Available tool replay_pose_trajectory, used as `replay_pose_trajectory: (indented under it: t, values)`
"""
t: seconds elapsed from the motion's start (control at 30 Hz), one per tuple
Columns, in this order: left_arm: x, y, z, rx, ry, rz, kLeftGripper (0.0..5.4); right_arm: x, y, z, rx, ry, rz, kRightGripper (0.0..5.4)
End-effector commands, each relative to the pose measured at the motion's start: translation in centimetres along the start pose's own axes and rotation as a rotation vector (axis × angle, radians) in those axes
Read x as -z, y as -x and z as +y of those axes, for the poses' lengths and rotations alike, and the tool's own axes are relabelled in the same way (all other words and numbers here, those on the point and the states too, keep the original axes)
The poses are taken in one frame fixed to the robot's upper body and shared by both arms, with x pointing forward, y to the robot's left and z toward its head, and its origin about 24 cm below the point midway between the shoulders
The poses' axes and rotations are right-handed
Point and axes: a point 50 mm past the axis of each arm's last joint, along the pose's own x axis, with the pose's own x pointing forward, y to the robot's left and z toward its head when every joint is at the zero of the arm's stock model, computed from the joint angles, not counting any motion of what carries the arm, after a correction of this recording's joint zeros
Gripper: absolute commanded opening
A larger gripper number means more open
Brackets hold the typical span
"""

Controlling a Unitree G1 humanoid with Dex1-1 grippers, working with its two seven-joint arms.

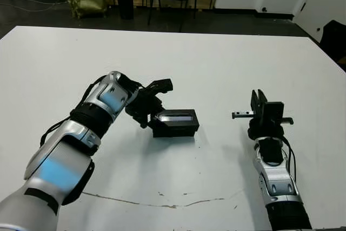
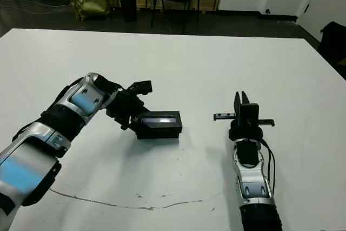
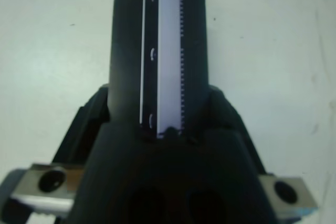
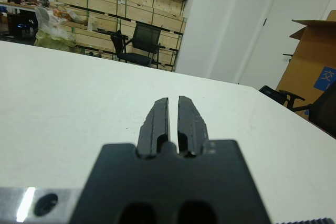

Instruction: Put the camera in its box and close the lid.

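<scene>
lid [image 1: 174, 122] on table [image 1: 216, 58], left of centre

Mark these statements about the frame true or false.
1. The striped lid lies flat, stripe up. True.
2. The right end effector holds the lid. False: it is empty and sits well to the lid's right.
3. The left end effector is at one end of the lid. True.
4. The camera lies loose on the table. False: no camera shows there.
5. The right end effector is wide open. False: it is shut.
</scene>
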Motion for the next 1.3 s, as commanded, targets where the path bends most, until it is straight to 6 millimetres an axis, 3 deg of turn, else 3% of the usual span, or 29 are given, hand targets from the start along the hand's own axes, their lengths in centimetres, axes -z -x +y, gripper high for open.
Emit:
replay_pose_trajectory:
  t: [0.03, 0.4, 0.8, 1.03, 1.3]
  values:
    - [1.1, -0.6, -0.6, 0.043, 0.028, -0.002, 2.89, 0.3, 0.0, -0.3, 0.005, 0.011, 0.02, 0.0]
    - [1.5, -0.6, -0.9, 0.031, -0.186, 0.013, 5.39, 0.2, 0.1, -0.3, 0.0, 0.001, 0.034, 0.0]
    - [2.2, -0.9, -0.9, -0.008, -0.182, 0.005, 5.39, 0.1, 0.1, -0.2, -0.004, -0.008, 0.022, 0.0]
    - [2.2, -0.7, -0.6, -0.042, -0.069, 0.017, 5.39, 0.2, 0.1, -0.2, -0.005, 0.006, 0.018, 0.0]
    - [0.8, 0.4, -1.0, -0.282, -0.158, 0.018, 5.39, 0.2, 0.3, -0.2, -0.003, -0.002, 0.041, 0.0]
